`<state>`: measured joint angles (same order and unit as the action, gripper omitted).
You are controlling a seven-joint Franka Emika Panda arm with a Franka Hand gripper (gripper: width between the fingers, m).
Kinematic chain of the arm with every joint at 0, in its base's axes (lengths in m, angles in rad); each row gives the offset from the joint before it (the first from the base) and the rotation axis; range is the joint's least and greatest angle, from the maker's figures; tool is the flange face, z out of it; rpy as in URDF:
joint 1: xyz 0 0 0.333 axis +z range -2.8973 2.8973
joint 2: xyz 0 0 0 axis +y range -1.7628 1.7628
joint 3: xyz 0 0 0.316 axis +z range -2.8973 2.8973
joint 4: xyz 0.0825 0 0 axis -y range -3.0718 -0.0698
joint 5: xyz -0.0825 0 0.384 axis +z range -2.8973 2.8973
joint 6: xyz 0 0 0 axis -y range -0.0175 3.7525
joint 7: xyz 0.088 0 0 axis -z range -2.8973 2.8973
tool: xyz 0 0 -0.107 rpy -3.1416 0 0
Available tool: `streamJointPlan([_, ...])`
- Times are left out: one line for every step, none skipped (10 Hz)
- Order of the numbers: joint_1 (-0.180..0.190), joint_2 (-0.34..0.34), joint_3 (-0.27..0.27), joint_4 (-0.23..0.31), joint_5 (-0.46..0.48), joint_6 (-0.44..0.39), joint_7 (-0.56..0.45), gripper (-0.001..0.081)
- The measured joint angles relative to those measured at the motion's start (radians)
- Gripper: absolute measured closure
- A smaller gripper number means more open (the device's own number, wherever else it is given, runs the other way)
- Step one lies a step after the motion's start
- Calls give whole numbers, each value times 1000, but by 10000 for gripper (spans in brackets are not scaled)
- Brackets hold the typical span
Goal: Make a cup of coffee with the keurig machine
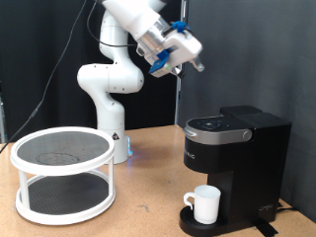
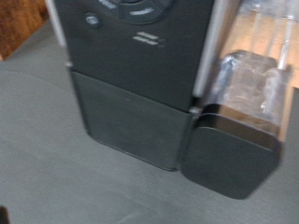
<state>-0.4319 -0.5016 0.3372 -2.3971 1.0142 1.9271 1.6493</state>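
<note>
The keurig machine [image 1: 235,158] is a boxy black coffee maker at the exterior view's right, with its lid down. The cup [image 1: 205,203], a small white mug, stands on the machine's round drip base under the spout. My gripper [image 1: 180,61] hangs high in the air above and to the left of the machine, tilted, touching nothing, with nothing visible between its fingers. The wrist view looks down on the machine's black top and body [image 2: 140,84]. The fingers and the cup do not show there.
A white two-tier round rack with dark mesh shelves [image 1: 61,173] stands at the exterior view's left on the wooden table [image 1: 148,212]. The arm's white base [image 1: 111,118] is behind it. A clear water tank [image 2: 250,82] sits beside the machine's body.
</note>
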Motion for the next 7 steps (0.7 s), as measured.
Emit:
streamJointPlan([0, 32, 14, 21, 1, 22, 1, 72])
streamJointPlan([0, 31, 14, 19, 1, 22, 1, 72])
streamJointPlan([0, 30, 16, 19, -12, 22, 2, 72])
streamJointPlan([-1, 30, 28, 26, -69, 22, 16, 72])
streamJointPlan([-5, 31, 53, 43, -141, 35, 53, 72])
streamJointPlan([-10, 36, 90, 66, -224, 61, 99, 72])
streamJointPlan([-19, 47, 128, 95, -283, 83, 168, 72])
